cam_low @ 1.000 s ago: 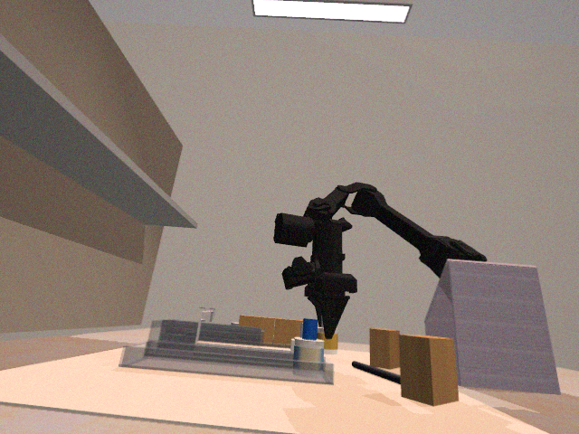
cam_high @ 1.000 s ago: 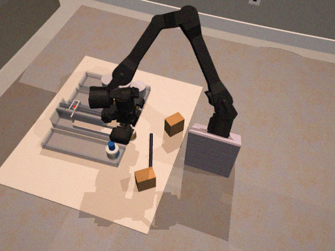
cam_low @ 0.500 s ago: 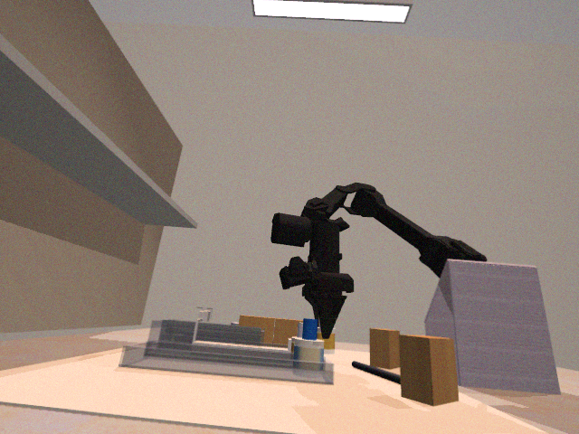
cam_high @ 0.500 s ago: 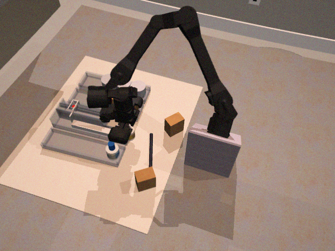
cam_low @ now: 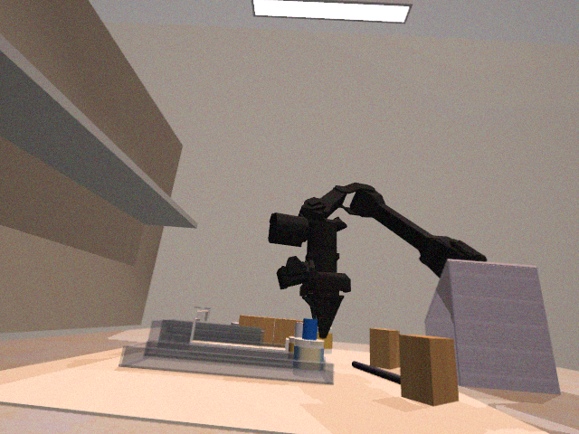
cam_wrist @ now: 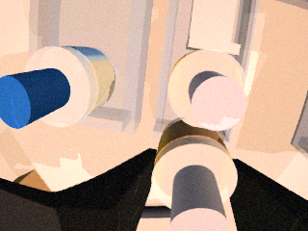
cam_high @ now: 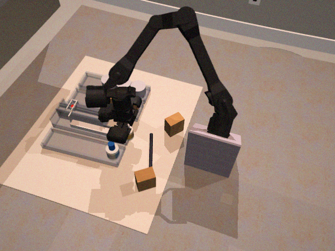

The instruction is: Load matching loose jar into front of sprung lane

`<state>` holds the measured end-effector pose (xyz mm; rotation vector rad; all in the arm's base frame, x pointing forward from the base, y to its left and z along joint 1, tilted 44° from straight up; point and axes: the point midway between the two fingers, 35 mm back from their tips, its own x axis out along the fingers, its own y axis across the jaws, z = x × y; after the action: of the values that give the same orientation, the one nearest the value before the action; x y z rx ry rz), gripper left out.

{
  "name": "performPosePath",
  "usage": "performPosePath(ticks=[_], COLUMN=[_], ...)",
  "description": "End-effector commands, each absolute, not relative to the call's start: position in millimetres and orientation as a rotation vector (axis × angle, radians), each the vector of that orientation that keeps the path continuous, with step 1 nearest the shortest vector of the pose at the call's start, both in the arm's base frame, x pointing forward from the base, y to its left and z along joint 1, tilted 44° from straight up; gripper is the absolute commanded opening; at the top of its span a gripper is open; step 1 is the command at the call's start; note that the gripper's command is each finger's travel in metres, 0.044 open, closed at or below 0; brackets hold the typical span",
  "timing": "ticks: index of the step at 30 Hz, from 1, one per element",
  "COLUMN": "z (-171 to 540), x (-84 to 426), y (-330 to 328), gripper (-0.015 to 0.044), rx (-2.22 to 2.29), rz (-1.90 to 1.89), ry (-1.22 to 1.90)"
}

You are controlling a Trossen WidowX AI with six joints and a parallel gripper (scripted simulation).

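Observation:
My gripper (cam_wrist: 192, 162) (cam_low: 323, 332) is shut on an amber jar (cam_wrist: 194, 164) (cam_high: 131, 134) with a pale shoulder and a grey, pale-topped knob. It holds the jar upright at the front end of the sprung lane. A matching amber jar (cam_wrist: 179, 79) stands in that lane just beyond the held one; the two overlap in the wrist view, and I cannot tell if they touch. The white pusher plate (cam_wrist: 214, 47) is right behind the lane jar. The low front stop is mostly hidden, and the held jar's base is not visible.
A blue-knobbed jar (cam_high: 112, 151) (cam_low: 308, 353) (cam_wrist: 63, 89) stands at the front of the neighbouring lane. Pale-topped jars (cam_high: 138, 87) stand in a farther lane. Two wooden blocks (cam_high: 174, 124) (cam_high: 145, 179) and a black rod (cam_high: 151, 149) lie in front of the lanes.

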<state>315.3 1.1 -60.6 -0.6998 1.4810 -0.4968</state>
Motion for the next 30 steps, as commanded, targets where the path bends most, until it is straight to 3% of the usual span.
performPosePath(ticks=[1,30], z=[-56.5,-54.1], x=[329.4,339.6], y=[4.8,7.3], gripper=[0.0,0.0], rx=[-0.69,-0.689], rz=[-0.498,-0.498], ry=[1.445,1.445])
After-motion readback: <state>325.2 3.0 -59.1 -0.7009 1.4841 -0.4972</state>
